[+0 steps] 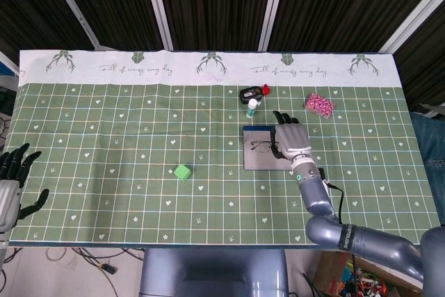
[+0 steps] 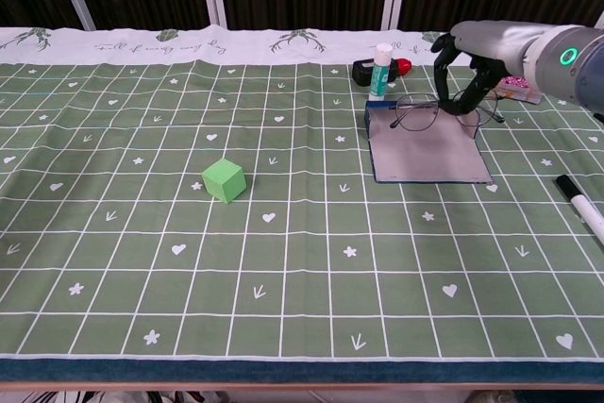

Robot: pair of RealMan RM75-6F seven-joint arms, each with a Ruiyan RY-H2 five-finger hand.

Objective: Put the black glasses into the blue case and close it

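Glasses (image 2: pixel 427 112), thin black wire frames, hang from my right hand (image 1: pixel 293 141), my fingers curled around the bridge between the lenses. I hold them over the far half of the blue case (image 2: pixel 425 153), which lies open and flat on the green checked tablecloth (image 1: pixel 104 144), its grey lining up. From the chest view I cannot tell whether the frames touch the lining. My left hand (image 1: pixel 14 186) sits off the table's near left corner, empty, fingers spread. A black marker (image 2: pixel 583 206) lies right of the case, a green cube (image 1: pixel 182 172) well to its left.
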